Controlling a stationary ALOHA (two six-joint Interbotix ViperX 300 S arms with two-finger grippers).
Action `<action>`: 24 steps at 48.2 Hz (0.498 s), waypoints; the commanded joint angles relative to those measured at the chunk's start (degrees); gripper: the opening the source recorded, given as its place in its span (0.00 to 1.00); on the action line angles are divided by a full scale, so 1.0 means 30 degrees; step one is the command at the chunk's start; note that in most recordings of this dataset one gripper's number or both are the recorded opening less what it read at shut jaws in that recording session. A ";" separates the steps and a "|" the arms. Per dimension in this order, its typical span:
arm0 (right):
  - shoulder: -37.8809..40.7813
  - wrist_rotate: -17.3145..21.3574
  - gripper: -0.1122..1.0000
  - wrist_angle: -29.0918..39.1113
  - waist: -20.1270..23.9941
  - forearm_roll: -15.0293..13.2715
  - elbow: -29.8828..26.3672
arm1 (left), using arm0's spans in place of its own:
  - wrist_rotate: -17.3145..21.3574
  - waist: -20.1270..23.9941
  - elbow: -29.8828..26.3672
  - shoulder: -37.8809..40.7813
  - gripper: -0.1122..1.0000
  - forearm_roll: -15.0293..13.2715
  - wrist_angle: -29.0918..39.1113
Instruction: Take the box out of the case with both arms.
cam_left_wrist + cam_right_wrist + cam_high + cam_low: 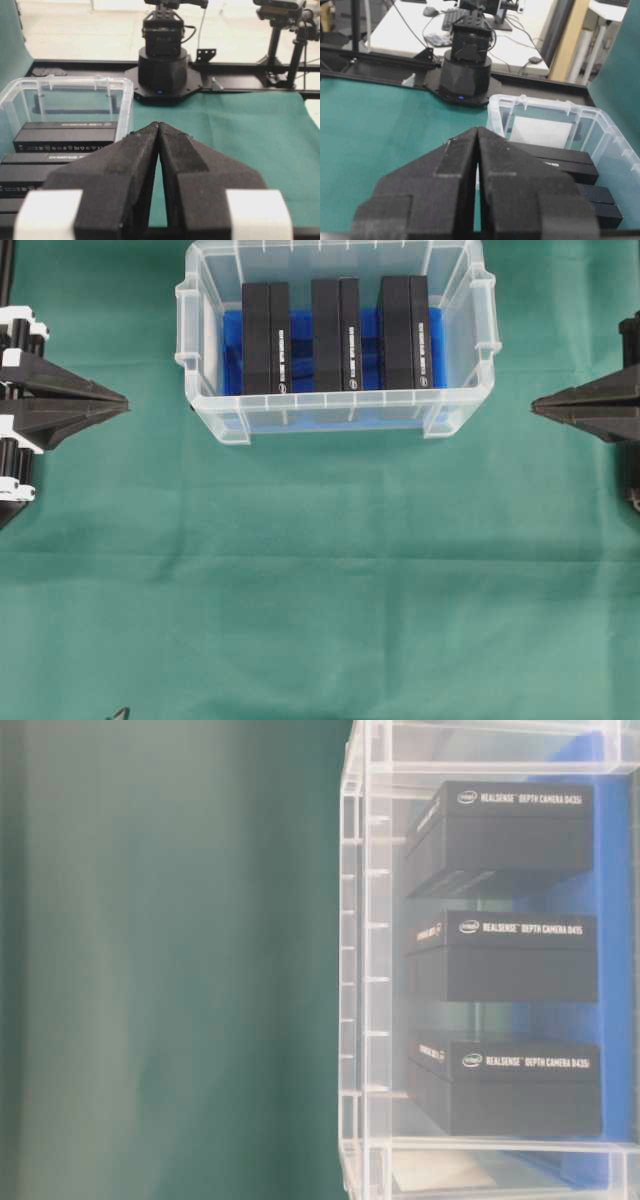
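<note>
"RealSense Depth Camera D435i" on boxes (520,820)

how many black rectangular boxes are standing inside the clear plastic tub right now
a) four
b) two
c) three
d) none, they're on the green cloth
c) three: the overhead view shows a left black rectangular box, a middle one and a right one standing side by side inside the clear plastic tub, on its blue sheet.

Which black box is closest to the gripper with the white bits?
The left box. It stands at the case's left end, on the left gripper's side; the other two sit farther right.
</note>
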 commanded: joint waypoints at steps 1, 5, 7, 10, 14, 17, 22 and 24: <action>0.0117 0.0029 0.11 -0.0059 -0.0117 0.0088 -0.0410 | 0.0000 0.0029 -0.0557 0.0088 0.12 0.0410 0.0264; 0.0146 0.0029 0.11 0.0703 -0.0117 0.0059 -0.0791 | 0.0000 0.0029 -0.0791 0.0000 0.12 0.0410 0.0703; 0.0117 0.0029 0.11 0.1201 -0.0117 0.0059 -0.1084 | 0.0000 0.0029 -0.0820 -0.0088 0.12 0.0410 0.0967; 0.0088 0.0029 0.11 0.2051 -0.0117 0.0059 -0.1406 | -0.0029 0.0029 -0.0850 -0.0264 0.12 0.0410 0.1260; 0.0000 0.0117 0.11 0.3105 -0.0117 0.0059 -0.1963 | -0.0029 0.0000 -0.0996 -0.0498 0.12 0.0410 0.1406; -0.0146 0.0205 0.11 0.3926 -0.0117 0.0088 -0.2725 | -0.0088 0.0029 -0.1260 -0.0703 0.12 0.0410 0.1582; -0.0264 0.0527 0.11 0.5361 -0.0117 0.0088 -0.4189 | -0.0264 0.0000 -0.2227 -0.0996 0.12 0.0410 0.2607; -0.0264 0.0645 0.11 0.6064 -0.0117 0.0088 -0.4893 | -0.0322 0.0029 -0.2783 -0.1055 0.12 0.0410 0.3281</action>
